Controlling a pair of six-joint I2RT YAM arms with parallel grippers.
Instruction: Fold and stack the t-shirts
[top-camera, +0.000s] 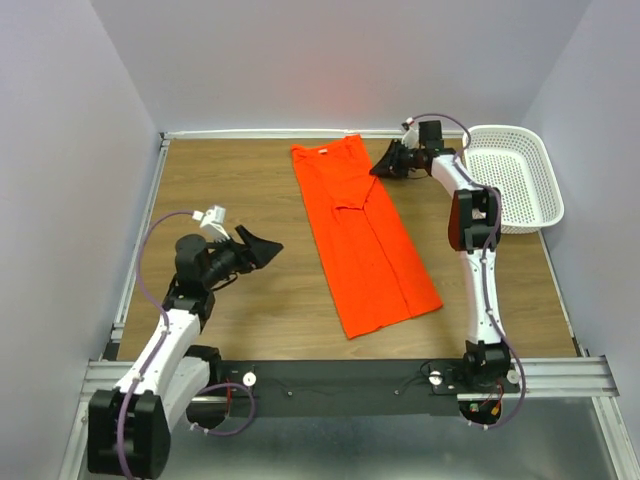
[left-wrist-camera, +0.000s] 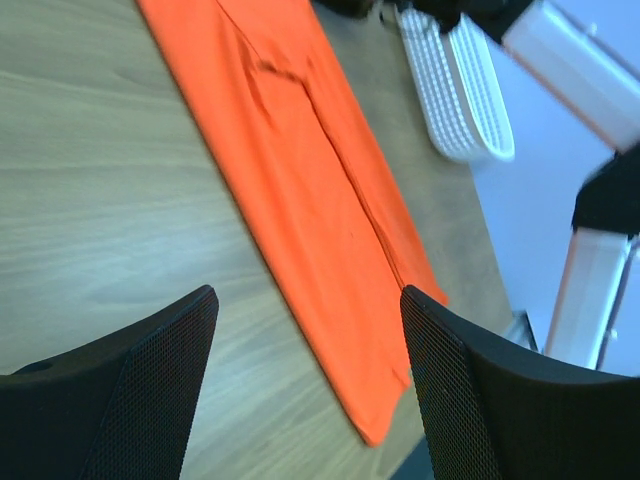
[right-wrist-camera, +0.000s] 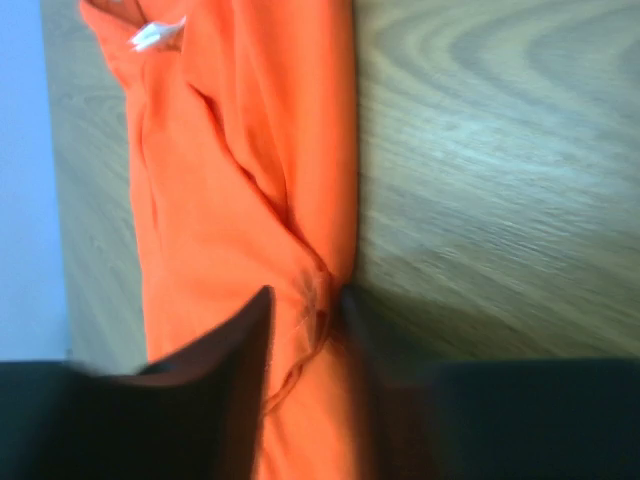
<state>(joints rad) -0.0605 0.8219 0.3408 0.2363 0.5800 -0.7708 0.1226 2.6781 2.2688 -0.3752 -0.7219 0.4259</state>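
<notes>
The orange-red t-shirt (top-camera: 365, 240) lies flat on the wooden table as a long narrow strip, folded lengthwise, collar at the far end. My right gripper (top-camera: 386, 165) is down at its far right edge. In the right wrist view the shirt (right-wrist-camera: 240, 170) has a wrinkled fold between the fingers of that gripper (right-wrist-camera: 305, 305), whose jaws stand a little apart; the picture is blurred. My left gripper (top-camera: 262, 248) hovers wide open to the left of the shirt, holding nothing. In the left wrist view this gripper (left-wrist-camera: 308, 300) looks across at the shirt (left-wrist-camera: 300, 180).
A white perforated basket (top-camera: 515, 175) stands at the far right, beside the right arm, and shows in the left wrist view (left-wrist-camera: 455, 90). A raised rail (top-camera: 135, 260) runs along the table's left side. A white label (right-wrist-camera: 155, 35) shows at the shirt's collar.
</notes>
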